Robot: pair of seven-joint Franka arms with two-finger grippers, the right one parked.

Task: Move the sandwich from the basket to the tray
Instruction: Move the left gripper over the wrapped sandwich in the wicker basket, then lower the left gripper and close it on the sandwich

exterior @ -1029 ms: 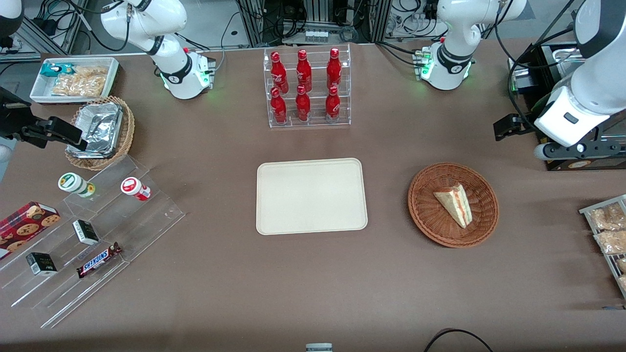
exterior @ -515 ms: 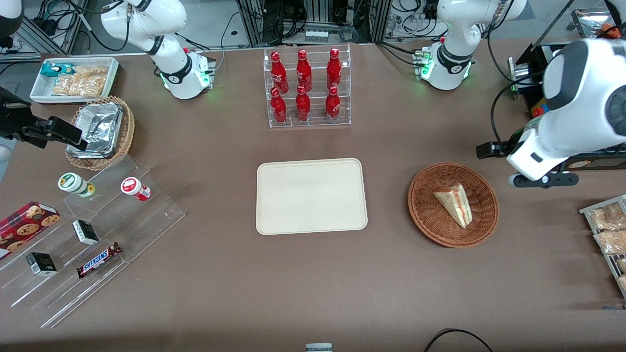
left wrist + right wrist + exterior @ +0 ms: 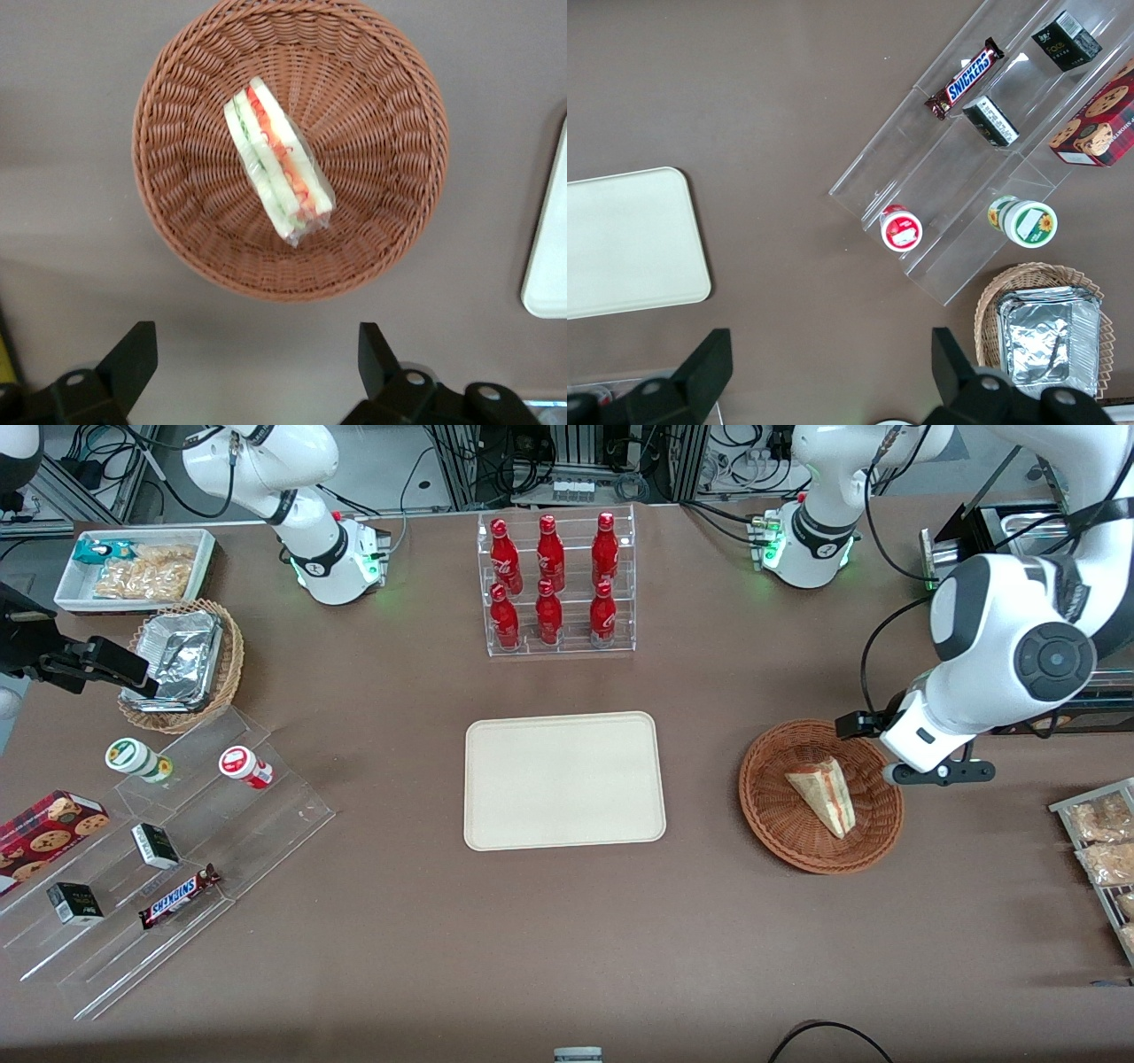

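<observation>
The sandwich (image 3: 824, 793), a pale wedge with a red and green stripe, lies in the reddish-brown wicker basket (image 3: 771, 797). The cream tray (image 3: 564, 780) lies flat and bare beside the basket, toward the parked arm's end. My left gripper (image 3: 917, 751) hangs above the basket's rim on the side toward the working arm's end. In the left wrist view the gripper (image 3: 252, 354) is open and empty, its fingers (image 3: 133, 354) wide apart over bare table just off the basket's wall (image 3: 372, 133). The sandwich (image 3: 279, 159) and a tray corner (image 3: 549, 266) show there too.
A clear rack of red bottles (image 3: 555, 584) stands farther from the camera than the tray. A tan basket with a foil container (image 3: 182, 664), a white snack bin (image 3: 133, 567) and a stepped acrylic shelf (image 3: 177, 841) lie toward the parked arm's end. Snack packets (image 3: 1103, 841) lie past the basket.
My left arm has swung in from the table's end toward the basket and nearer to the camera; the gripper now hangs over the basket's rim. Sandwich, basket and tray have not moved.
</observation>
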